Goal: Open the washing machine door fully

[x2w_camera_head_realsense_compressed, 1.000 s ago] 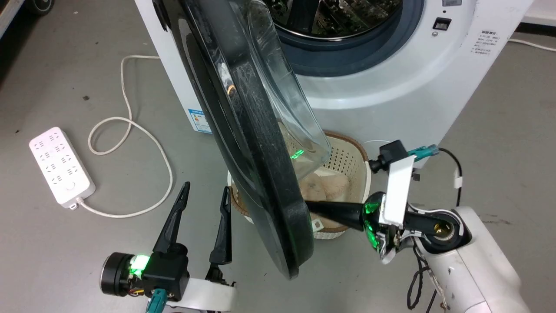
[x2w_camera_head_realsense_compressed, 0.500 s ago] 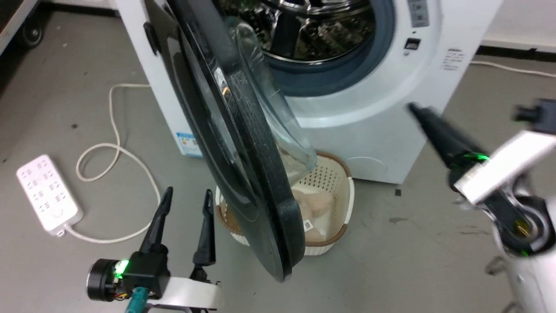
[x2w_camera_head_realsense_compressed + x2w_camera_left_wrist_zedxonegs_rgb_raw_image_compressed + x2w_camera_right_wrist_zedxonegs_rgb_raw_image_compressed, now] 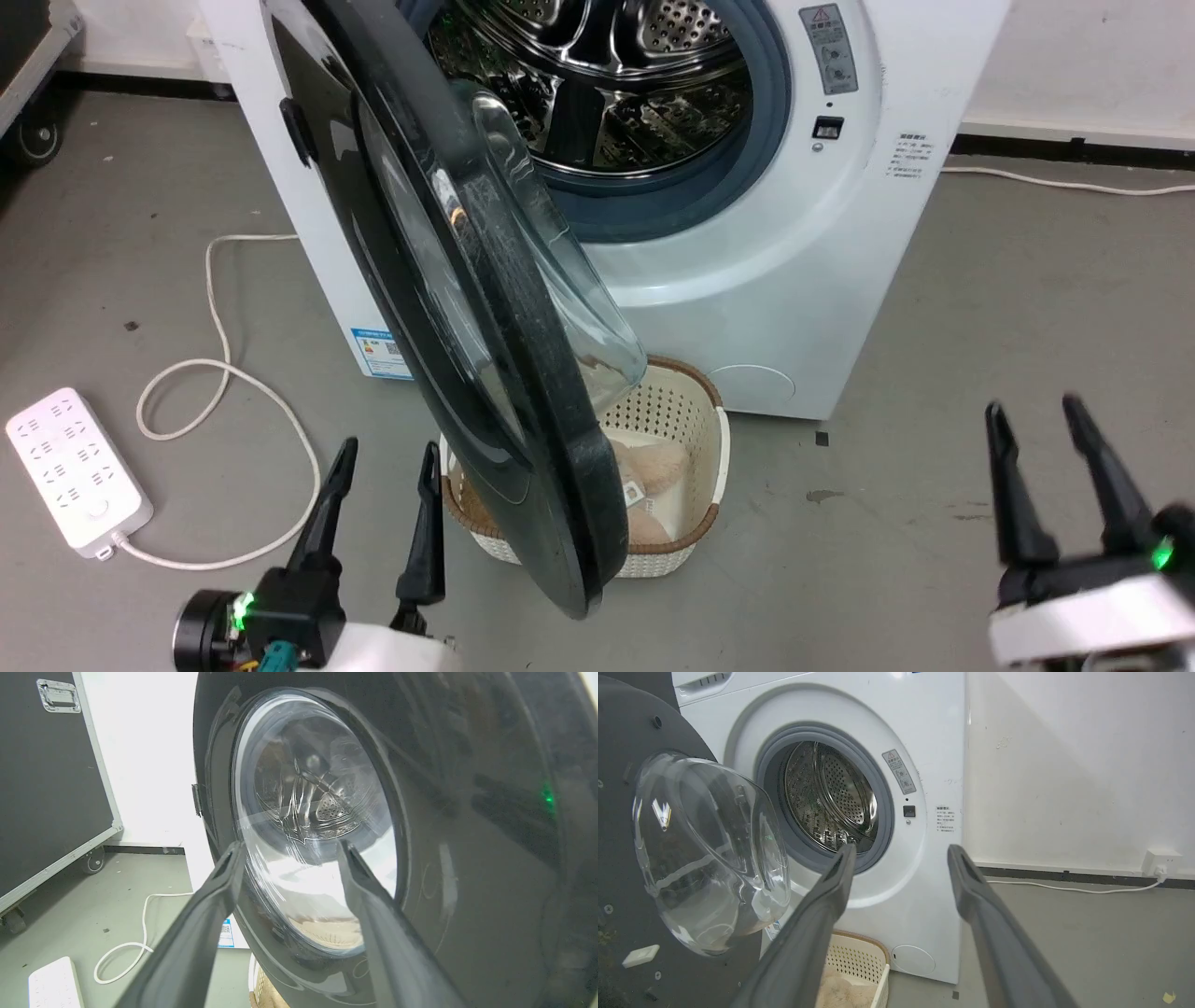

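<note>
**A:** Which way is the washing machine door (image 3: 485, 308) pointing?

**B:** I'm seeing it standing swung out from the washing machine (image 3: 794, 280), almost edge-on to my head view. Its long line is running from upper left down to lower middle. The glass bowl is facing right, toward the drum (image 3: 607, 84). The glossy outer face is facing left, toward my left gripper (image 3: 390, 446).

**A:** And the grippers?

**B:** The left gripper's fingers are standing spread wide, holding nothing, low beside the door's bottom edge and pointing at its outer face. The right gripper (image 3: 1032, 405) is hanging well off to the right over the floor (image 3: 934, 485), fingers also wide apart and empty.

**A:** Anything you're struggling to see?

**B:** The door's top is running out of the head view. Its lower rim is covering part of the basket (image 3: 705, 457) in front of the machine. Something pale and fluffy is lying in the basket, and I cannot tell what it is.
</note>
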Motion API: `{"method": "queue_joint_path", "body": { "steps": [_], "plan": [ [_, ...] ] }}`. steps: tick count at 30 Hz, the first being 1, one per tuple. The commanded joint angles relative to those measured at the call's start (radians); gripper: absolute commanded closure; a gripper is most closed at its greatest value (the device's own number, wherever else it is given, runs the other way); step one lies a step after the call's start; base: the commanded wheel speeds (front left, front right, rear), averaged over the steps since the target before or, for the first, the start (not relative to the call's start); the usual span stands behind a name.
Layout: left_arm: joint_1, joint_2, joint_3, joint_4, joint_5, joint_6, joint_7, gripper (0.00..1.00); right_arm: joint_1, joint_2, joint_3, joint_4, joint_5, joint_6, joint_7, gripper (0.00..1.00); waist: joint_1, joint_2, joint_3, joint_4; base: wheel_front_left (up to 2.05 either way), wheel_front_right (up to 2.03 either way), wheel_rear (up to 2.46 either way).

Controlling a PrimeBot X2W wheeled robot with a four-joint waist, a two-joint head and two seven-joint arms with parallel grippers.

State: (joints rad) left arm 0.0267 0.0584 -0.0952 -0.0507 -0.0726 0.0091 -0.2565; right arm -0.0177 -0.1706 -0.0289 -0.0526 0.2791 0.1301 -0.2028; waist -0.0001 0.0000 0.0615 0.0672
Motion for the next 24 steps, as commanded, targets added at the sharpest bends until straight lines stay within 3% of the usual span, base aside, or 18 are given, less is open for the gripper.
{"method": "queue_joint_path", "body": {
  "steps": [1, 6, 14, 15, 16, 17, 24],
  "plan": [
    [0.016, 0.001, 0.001, 0.003, 0.001, -0.004, -0.005, 0.0, 0.026, 0.024, -0.007, -0.018, -0.026, 0.001, -0.011, 0.0, 0.0001, 0.0, -0.001, -0.001, 0.0, 0.0, 0.0],
    [0.036, -0.001, 0.0, 0.013, -0.002, -0.014, -0.005, 0.0, 0.098, 0.088, -0.031, -0.038, -0.116, 0.001, -0.038, 0.0, 0.0001, 0.0, -0.009, 0.001, 0.0, 0.0, 0.0],
    [0.05, -0.004, 0.001, 0.033, 0.003, -0.026, -0.005, 0.0, 0.131, 0.116, -0.043, -0.027, -0.131, 0.001, -0.055, 0.0, 0.0001, 0.0, -0.025, 0.003, 0.0, 0.0, 0.0],
    [0.048, -0.004, 0.003, 0.037, 0.001, -0.03, -0.005, 0.05, 0.13, 0.117, -0.044, -0.023, -0.131, 0.001, -0.055, 0.0, 0.0001, 0.0, -0.025, 0.004, 0.0, 0.0, 0.0],
    [0.046, -0.004, 0.003, 0.038, 0.0, -0.033, -0.005, 0.81, 0.129, 0.117, -0.045, -0.021, -0.131, 0.001, -0.056, 0.0, 0.0001, 0.0, -0.025, 0.004, 0.0, 0.0, 0.0],
    [0.045, -0.004, 0.003, 0.038, 0.0, -0.037, -0.005, 1.0, 0.127, 0.118, -0.045, -0.02, -0.131, 0.001, -0.057, 0.0, 0.0001, 0.0, -0.025, 0.004, 0.0, 0.0, 0.0],
    [0.032, -0.005, 0.017, -0.009, 0.004, -0.034, -0.005, 1.0, 0.12, 0.12, -0.042, -0.017, -0.13, 0.001, -0.058, 0.0, 0.0001, 0.0, -0.019, 0.002, 0.0, 0.0, 0.0]
  ]
}}
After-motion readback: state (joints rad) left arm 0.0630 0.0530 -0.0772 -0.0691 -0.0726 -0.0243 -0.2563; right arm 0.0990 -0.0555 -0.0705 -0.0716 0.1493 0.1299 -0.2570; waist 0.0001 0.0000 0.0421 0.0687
